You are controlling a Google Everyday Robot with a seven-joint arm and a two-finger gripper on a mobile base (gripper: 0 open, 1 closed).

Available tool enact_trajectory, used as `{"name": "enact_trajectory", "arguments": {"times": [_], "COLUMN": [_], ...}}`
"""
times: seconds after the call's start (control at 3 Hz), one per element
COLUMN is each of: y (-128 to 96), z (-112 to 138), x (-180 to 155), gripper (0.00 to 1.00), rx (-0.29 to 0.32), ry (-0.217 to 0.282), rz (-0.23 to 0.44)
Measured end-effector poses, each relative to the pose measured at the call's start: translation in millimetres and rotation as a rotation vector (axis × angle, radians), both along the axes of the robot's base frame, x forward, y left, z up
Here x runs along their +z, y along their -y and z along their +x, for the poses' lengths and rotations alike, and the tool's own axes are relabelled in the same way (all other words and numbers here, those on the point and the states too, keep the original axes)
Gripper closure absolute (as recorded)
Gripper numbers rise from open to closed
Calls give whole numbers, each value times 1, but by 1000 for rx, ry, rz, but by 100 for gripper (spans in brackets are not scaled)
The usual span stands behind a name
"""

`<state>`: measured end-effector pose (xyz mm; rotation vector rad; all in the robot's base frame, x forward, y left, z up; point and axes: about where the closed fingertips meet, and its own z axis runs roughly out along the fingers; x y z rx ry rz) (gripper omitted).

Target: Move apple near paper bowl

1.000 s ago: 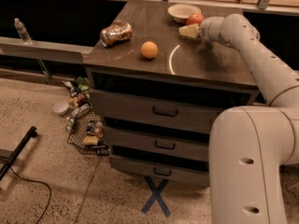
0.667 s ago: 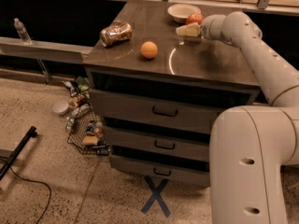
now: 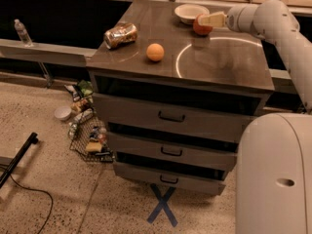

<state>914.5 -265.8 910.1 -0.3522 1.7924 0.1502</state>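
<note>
The red apple [image 3: 200, 28] is at the back right of the cabinet top [image 3: 219, 62], just to the right front of the off-white paper bowl [image 3: 189, 12], almost touching its rim. My gripper [image 3: 209, 20] reaches in from the right. Its pale fingers [image 3: 213, 18] are open near the top of the apple. My arm [image 3: 273, 23] runs off to the right edge.
A small orange fruit [image 3: 155, 52] lies mid-left on the top and a dented metallic can [image 3: 120, 34] lies on its side at the left. The cabinet has several drawers [image 3: 170, 117]. Litter and a wire basket [image 3: 87, 138] sit on the floor at left; my base [image 3: 275, 179] is at lower right.
The gripper rose slightly, leaving the apple beside the bowl. The orange fruit, can and bowl have not moved.
</note>
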Motion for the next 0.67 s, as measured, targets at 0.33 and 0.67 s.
{"name": "enact_trajectory", "arguments": {"times": [0.33, 0.67], "y": [37, 68], "z": [-25, -48], "x": [35, 66], "gripper": [0, 0], "rx": [-63, -144], "ry": [34, 91], "rz": [-27, -62]}}
